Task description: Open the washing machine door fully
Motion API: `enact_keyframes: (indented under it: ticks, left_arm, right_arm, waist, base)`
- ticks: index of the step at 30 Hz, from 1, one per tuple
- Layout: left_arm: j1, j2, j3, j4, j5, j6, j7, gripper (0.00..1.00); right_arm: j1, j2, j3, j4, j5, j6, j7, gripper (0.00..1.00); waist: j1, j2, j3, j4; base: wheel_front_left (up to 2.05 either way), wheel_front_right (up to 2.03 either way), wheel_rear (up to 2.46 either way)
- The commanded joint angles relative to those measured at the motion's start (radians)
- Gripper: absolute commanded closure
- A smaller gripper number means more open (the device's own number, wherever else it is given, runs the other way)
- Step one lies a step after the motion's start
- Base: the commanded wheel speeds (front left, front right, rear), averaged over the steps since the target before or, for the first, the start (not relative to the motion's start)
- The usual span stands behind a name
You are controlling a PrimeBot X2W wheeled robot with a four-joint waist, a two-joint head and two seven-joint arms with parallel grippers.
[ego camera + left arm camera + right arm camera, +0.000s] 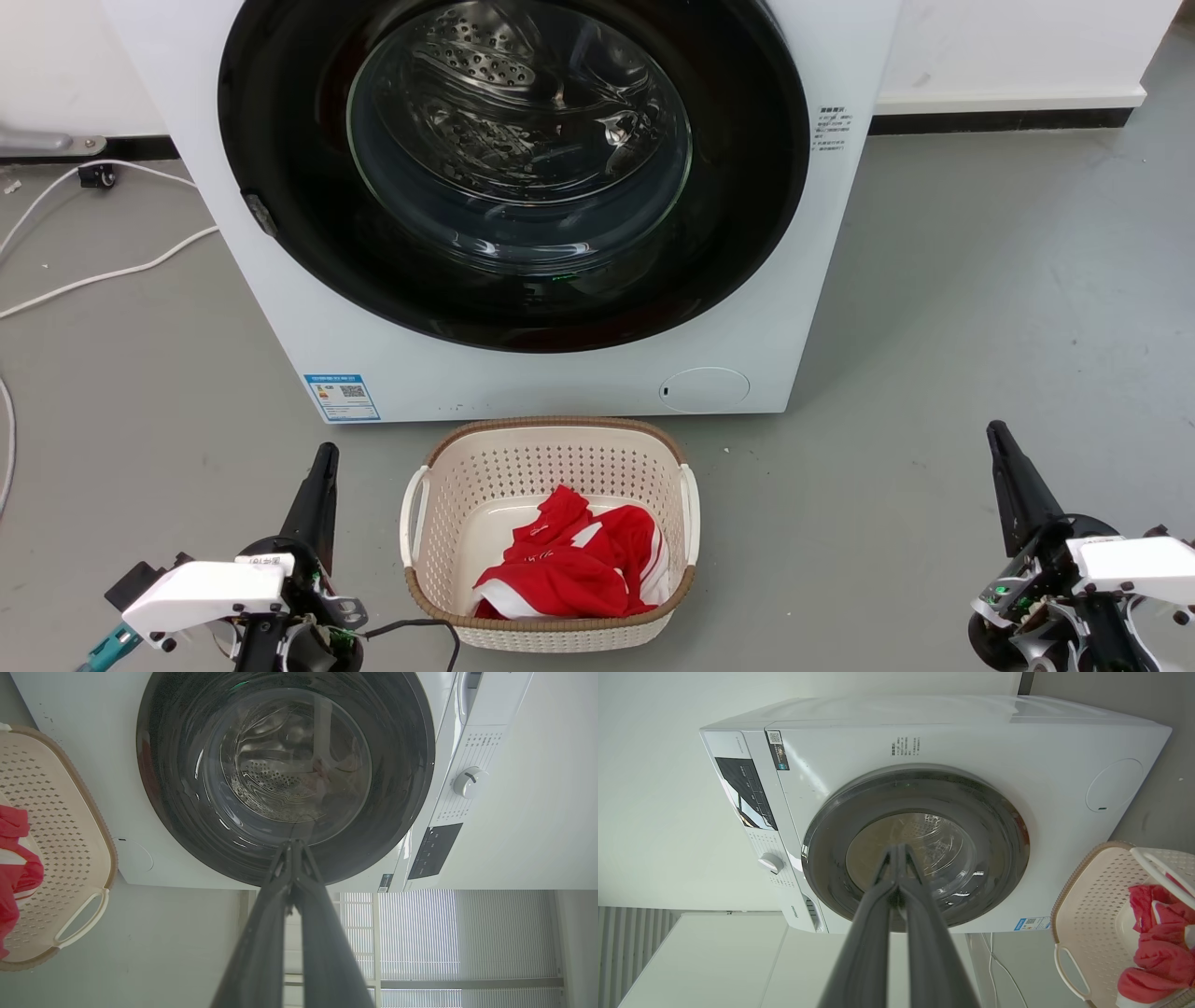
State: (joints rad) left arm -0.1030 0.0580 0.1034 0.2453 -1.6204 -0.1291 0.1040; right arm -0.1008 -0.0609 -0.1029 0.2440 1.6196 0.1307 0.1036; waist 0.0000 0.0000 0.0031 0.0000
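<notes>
The white washing machine (523, 383) (79, 723) (971, 742) stands ahead of me. Its round glossy black door (280, 187) (177, 826) (994, 812) lies flat against the front, closed, and the steel drum shows through the clear glass bowl. A small latch piece (260, 213) sits on the door's left edge. My left gripper (324, 457) (293, 844) is low at the left, well short of the machine, fingers pressed together with nothing between them. My right gripper (997, 434) (896, 848) is low at the right, also shut and empty.
A beige perforated laundry basket (551, 448) (60, 868) (1087, 896) with a red garment (569, 560) sits on the grey floor just before the machine, between my grippers. White cables (103, 271) trail on the floor at left. A white wall unit (1008, 56) stands behind at right.
</notes>
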Motion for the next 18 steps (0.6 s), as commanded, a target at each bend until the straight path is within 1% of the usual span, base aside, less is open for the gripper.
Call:
enact_keyframes:
  ticks: [1,10,11,13,18]
  left_arm:
    - [-0.008,0.0,0.003,0.001,0.007,-0.003,0.005,1.0]
    - [-0.008,-0.001,0.004,0.001,0.005,-0.003,0.006,1.0]
    - [0.0,-0.001,0.001,0.001,0.005,0.0,0.0,0.0]
    - [0.007,-0.003,-0.002,0.011,0.006,0.001,-0.002,0.0]
    - [0.006,-0.003,-0.029,-0.006,0.015,0.001,-0.026,0.0]
  right_arm:
    - [-0.013,0.003,-0.002,0.002,-0.002,0.0,0.005,1.0]
    - [-0.013,0.004,-0.003,0.002,-0.004,0.0,0.005,1.0]
    - [0.0,0.001,-0.002,0.0,0.0,0.0,0.003,0.0]
    - [0.009,0.002,0.001,0.009,-0.001,0.0,0.0,0.0]
    - [0.018,0.003,0.019,-0.015,-0.011,0.0,-0.026,0.0]
  waist:
    - [0.0,0.0,0.0,0.0]
    - [0.0,0.0,0.0,0.0]
    - [0.0,0.0,0.0,0.0]
    - [0.0,0.0,0.0,0.0]
    - [0.0,0.0,0.001,0.0]
  base:
    - [0.0,0.0,0.0]
    - [0.0,0.0,0.0]
    - [0.0,0.0,0.0]
    - [0.0,0.0,0.0]
    - [0.0,0.0,0.0]
